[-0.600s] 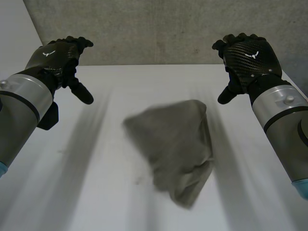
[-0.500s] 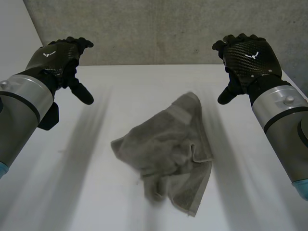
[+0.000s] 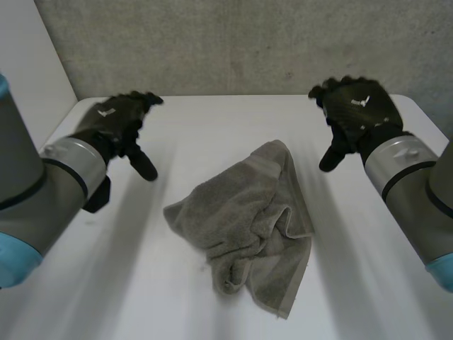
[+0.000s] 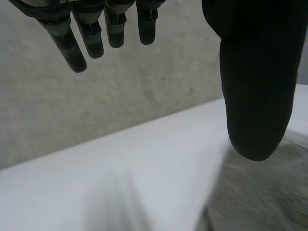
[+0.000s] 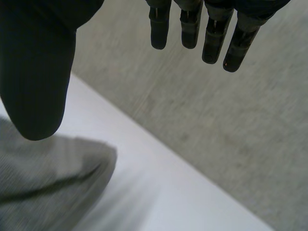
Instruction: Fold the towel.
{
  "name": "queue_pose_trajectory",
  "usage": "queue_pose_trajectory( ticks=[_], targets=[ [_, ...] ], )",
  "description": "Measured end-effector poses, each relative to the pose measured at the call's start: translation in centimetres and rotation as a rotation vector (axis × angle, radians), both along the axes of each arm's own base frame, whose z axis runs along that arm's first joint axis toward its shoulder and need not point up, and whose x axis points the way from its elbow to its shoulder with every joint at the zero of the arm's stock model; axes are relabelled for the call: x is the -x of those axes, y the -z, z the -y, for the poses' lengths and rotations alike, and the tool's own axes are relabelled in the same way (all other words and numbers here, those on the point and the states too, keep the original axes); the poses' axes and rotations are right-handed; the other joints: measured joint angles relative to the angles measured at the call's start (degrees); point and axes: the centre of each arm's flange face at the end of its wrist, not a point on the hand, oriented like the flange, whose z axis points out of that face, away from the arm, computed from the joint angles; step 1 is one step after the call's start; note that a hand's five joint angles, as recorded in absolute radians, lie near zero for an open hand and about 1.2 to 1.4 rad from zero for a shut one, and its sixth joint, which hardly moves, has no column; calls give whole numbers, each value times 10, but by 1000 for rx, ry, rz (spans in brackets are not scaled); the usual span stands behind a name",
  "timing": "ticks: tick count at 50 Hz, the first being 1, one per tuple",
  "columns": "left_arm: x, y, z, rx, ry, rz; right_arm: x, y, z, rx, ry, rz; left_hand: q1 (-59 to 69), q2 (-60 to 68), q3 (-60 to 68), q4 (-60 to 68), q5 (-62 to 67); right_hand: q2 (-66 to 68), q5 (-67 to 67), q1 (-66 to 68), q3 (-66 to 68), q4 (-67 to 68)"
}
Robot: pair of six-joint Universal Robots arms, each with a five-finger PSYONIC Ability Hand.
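Note:
A grey towel (image 3: 248,219) lies crumpled in a loose heap on the middle of the white table (image 3: 212,120), one corner pointing to the far side. My left hand (image 3: 113,124) hovers to the towel's left, apart from it, fingers relaxed and thumb pointing down. My right hand (image 3: 354,113) hovers off the towel's far right corner, also open and empty. In the left wrist view my straight fingers (image 4: 96,33) show against the wall and my thumb (image 4: 255,86) hangs above the towel's edge (image 4: 260,192). In the right wrist view my thumb (image 5: 38,77) is over the towel (image 5: 48,178).
A grey textured wall (image 3: 233,42) runs along the table's far edge. A pale wall panel (image 3: 28,78) stands at the left. Bare table surface lies on both sides of the towel and in front of it.
The towel dropped and settled into its heap on the table. Both hands have moved inward and lower toward the towel, the left one more.

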Motion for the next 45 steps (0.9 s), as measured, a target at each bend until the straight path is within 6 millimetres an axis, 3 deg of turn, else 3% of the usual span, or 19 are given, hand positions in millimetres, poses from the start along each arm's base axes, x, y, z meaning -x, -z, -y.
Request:
queue_pose_trajectory(
  ticks=[6, 11, 12, 15, 17, 19, 20, 26, 27, 31, 36, 45],
  targets=[
    [10, 14, -9, -58, 52, -11, -4, 28, 2, -112, -32, -63, 0, 0, 0, 0, 0, 18, 23, 2, 26, 10],
    [14, 16, -15, -88, 51, -49, -9, 51, 2, -194, -79, -90, 0, 0, 0, 0, 0, 42, 41, 19, 48, 35],
    [14, 16, -17, -103, 40, -77, -12, 65, 2, -242, -107, -101, 0, 0, 0, 0, 0, 62, 64, 46, 72, 61],
    [15, 17, -19, -118, 26, -104, -14, 74, 2, -272, -124, -106, 0, 0, 0, 0, 0, 87, 89, 71, 99, 87],
    [15, 17, -21, -133, 12, -129, -18, 92, 2, -330, -151, -112, 0, 0, 0, 0, 0, 144, 138, 115, 152, 140],
    [16, 18, -23, -141, 7, -140, -19, 96, 2, -340, -155, -112, 0, 0, 0, 0, 0, 144, 138, 115, 152, 140],
    [17, 19, -26, -152, 3, -153, -22, 109, 2, -372, -166, -108, 0, 0, 0, 0, 0, 203, 189, 162, 207, 194],
    [20, 24, -34, -192, -9, -199, -31, 127, 7, -378, -172, -77, 0, 0, 0, 0, 0, 373, 357, 310, 377, 364],
    [20, 26, -37, -217, -18, -227, -33, 129, 10, -357, -172, -60, 0, 0, 0, 0, 0, 486, 463, 398, 489, 472],
    [19, 34, -42, -281, -44, -293, -39, 125, 19, -280, -171, -9, 0, 0, 0, 0, 0, 546, 533, 433, 553, 545],
    [16, 45, -48, -357, -77, -353, -42, 114, 26, -211, -170, 28, 0, 0, 0, 0, 0, 546, 535, 433, 553, 546],
    [21, 81, -72, -545, -101, -371, -33, 61, 38, -40, -77, 63, 0, 0, 0, 0, 0, 546, 536, 433, 553, 547]
  ],
)
